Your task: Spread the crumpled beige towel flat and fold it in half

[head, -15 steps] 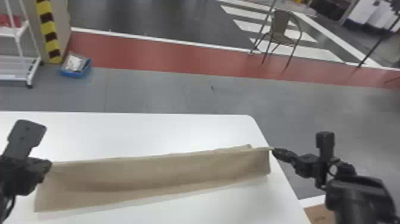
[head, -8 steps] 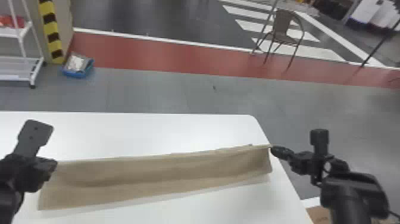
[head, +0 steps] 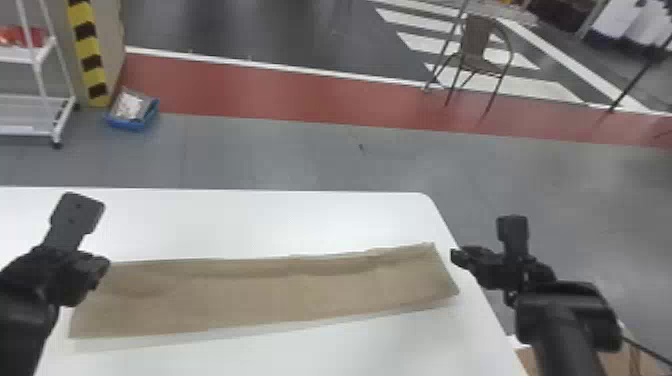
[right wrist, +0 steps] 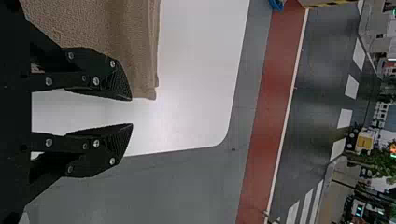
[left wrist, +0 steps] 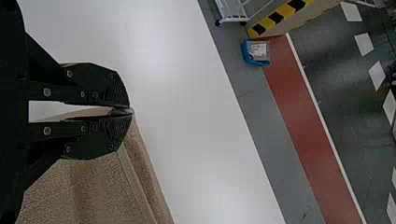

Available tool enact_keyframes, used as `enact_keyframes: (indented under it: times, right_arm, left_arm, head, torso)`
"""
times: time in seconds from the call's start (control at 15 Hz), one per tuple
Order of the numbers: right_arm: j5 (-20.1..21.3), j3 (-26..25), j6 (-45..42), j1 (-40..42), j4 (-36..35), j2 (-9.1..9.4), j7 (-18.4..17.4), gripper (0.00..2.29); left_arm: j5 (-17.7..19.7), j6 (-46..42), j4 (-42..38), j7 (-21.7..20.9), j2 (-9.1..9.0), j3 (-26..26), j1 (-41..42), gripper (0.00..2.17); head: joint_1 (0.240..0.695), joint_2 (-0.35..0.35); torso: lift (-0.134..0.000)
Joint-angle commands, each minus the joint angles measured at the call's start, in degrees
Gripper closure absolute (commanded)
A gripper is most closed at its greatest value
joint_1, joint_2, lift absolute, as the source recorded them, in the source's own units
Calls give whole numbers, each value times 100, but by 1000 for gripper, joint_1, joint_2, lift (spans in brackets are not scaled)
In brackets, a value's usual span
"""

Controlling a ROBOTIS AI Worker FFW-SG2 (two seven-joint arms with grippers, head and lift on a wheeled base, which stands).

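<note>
In the head view the beige towel point(head: 280, 295) lies as a long narrow strip across the white table point(head: 240, 220), with slight ripples along its far edge. My left gripper point(head: 102, 267) is at the strip's far left corner. The left wrist view has the left gripper point(left wrist: 130, 111) shut on a corner of the towel point(left wrist: 93, 186). My right gripper point(head: 457, 256) is just off the strip's right end, at the table's right edge. In the right wrist view the right gripper point(right wrist: 132, 112) stands open, the towel point(right wrist: 133, 51) beside one finger and bare tabletop between the fingers.
Beyond the table are a white rack point(head: 37, 70), a blue bin point(head: 132, 112) and a chair point(head: 480, 50) on the floor. A cardboard box point(head: 620, 357) sits low at the right, past the table's edge.
My right gripper has opened and let go of the towel's right corner, moving slightly left and down. The towel's far right edge has dropped onto the table. The left gripper has shifted slightly right.
</note>
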Motion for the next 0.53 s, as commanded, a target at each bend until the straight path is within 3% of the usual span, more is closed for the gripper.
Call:
enact_keyframes:
  times: [0.0,0.07,0.2,0.47]
  right_arm:
    - [-93,101,-193,-142,241,27,-483,12]
    - [-137,119,-298,-230,356,27,-667,49]
    - [-172,207,-474,-107,250,45,-562,49]
    - [-304,110,-69,499,-769,247,-114,49]
  left_arm:
    - [-14,-39,82,2,-12,8,-41,468]
    - [-14,-56,82,11,-3,17,-50,248]
    - [-5,-56,47,46,-3,44,-41,215]
    - [30,-267,-577,99,32,351,539,140]
  head:
    - [695,-342]
    - [695,-343]
    - [695,-343]
    - [695,-311]
  torso:
    - [0]
    - [0]
    - [0]
    - [0]
